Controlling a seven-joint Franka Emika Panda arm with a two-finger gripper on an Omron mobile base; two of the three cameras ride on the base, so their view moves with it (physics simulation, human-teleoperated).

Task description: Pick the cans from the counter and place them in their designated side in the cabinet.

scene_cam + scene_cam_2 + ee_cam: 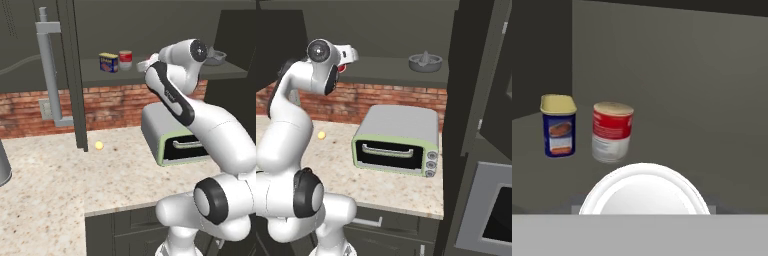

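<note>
From the left base view, my arm (200,120) reaches up to the cabinet shelf (165,75), where a red-and-silver can (125,60) stands upright just beside a blue-and-yellow tin (108,62). A small yellow ball (99,145) lies on the counter (55,200) near the toaster oven (170,135).

From the right base view, a grey juicer (425,62) sits on the shelf above the oven.

In the hand view, a white round object (644,192) sits right below me; I cannot tell how my jaws stand.
</note>
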